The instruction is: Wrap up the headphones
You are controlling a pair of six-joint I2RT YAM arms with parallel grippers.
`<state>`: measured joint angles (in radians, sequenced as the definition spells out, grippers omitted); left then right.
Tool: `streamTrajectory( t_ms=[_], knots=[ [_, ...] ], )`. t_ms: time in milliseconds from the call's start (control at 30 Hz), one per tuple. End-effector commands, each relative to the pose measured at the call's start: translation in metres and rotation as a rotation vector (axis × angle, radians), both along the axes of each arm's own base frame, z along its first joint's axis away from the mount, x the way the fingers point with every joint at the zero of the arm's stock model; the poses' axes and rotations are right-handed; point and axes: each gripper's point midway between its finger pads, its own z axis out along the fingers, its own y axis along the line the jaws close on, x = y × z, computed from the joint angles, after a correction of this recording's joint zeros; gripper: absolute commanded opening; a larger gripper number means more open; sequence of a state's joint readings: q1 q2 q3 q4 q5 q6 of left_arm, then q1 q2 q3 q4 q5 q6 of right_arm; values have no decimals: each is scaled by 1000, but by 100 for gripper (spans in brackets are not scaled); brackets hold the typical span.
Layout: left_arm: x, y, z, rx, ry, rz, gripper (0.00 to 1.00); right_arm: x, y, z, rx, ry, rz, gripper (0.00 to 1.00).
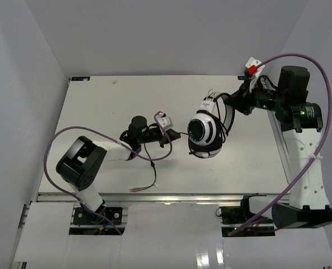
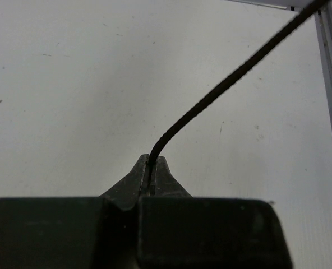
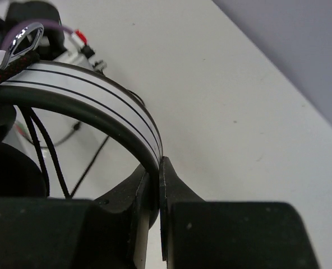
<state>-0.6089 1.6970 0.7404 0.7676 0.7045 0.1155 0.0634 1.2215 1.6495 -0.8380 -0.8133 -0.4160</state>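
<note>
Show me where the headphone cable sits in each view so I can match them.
Top external: the cable trails from the left gripper toward the near edge.
Left wrist: it rises from the left gripper's shut tips to the upper right corner.
Right wrist: strands hang under the headband, lower left.
Shared landmark: the white table under it.

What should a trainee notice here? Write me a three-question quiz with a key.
1. True or false: the left fingers are shut on the cable.
2. Which part of the headphones do the right fingers grip? A ear pad, B headband, C plug.
3. Fill in: the cable's free end lies on the ____.
Key: 1 true; 2 B; 3 table.
</note>
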Motion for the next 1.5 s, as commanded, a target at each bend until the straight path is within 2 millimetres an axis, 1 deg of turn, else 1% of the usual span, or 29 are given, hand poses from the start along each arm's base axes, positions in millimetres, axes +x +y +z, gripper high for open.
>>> streamTrajectory(
  t_ms=[0,33,67,133,167,233,267,300,333,367,400,467,500,533,633,700,767,800,867,900,933,967,1000,1067,1200,1267,1333,1367,1467],
  knots=[
    [-2,0,39,30,80,-135,0,-4,-22,-33,-285,-205,-5,8],
    [-5,2,38,54,122,-149,0,-3,-25,-41,-323,-216,-7,8],
    [-5,3,41,60,127,-160,0,-2,-27,-45,-347,-224,-9,8],
    [-12,6,47,88,185,-195,0,2,-32,-62,-430,-257,-17,8],
    [-16,7,51,93,206,-210,0,3,-33,-69,-457,-270,-18,8],
    [-25,8,59,112,287,-242,0,3,-30,-87,-538,-296,-26,8],
    [-27,8,61,111,312,-249,0,9,-34,-86,-571,-323,-69,8],
    [-32,8,66,103,351,-266,0,12,-28,-94,-604,-336,-81,8],
    [-37,7,72,93,395,-288,0,12,-17,-105,-635,-346,-78,8],
    [-42,6,78,81,421,-307,0,18,-16,-99,-652,-380,-121,8],
    [-45,5,87,67,464,-312,0,33,-24,-103,-700,-397,-240,8],
    [-53,4,103,41,515,-345,0,46,-20,-105,-704,-419,-337,8],
    [-60,4,113,27,527,-369,0,53,-23,-105,-690,-413,-404,8],
    [-67,5,122,13,543,-396,0,63,-26,-100,-681,-426,-477,8],
    [-84,7,138,-18,612,-449,0,83,-34,-86,-605,-440,-662,8],
    [-94,8,144,-30,655,-479,0,92,-35,-77,-539,-442,-743,8],
    [-99,8,147,-45,702,-480,0,100,-33,-71,-472,-421,-802,8],
    [-98,7,147,-64,732,-463,0,104,-30,-69,-420,-398,-832,8],
    [-89,1,150,-132,720,-426,0,110,-20,-66,-296,-355,-868,8],
    [-83,-3,153,-170,751,-396,0,114,-16,-60,-225,-359,-884,8],
    [-80,-7,157,-206,842,-366,1,115,-14,-58,-185,-355,-895,8],
    [-75,-10,160,-239,885,-345,2,117,-13,-57,-156,-344,-912,8],
    [-71,-15,162,-270,910,-335,2,122,-13,-61,-146,-324,-941,8],
    [-57,-26,173,-353,962,-308,3,126,-9,-62,-114,-299,-953,8],
    [-33,-41,186,-423,1013,-210,7,125,-4,-67,-57,-284,-949,8],
    [-26,-51,198,-451,993,-169,12,123,-5,-71,-31,-278,-959,8],
    [-27,-66,190,-408,986,-112,20,125,-2,-74,-12,-256,-963,8],
    [-22,-67,188,-400,973,-81,23,126,0,-76,-8,-243,-959,8],
    [-32,-84,173,-336,938,-68,34,131,10,-75,23,-189,-942,8]
  ],
)
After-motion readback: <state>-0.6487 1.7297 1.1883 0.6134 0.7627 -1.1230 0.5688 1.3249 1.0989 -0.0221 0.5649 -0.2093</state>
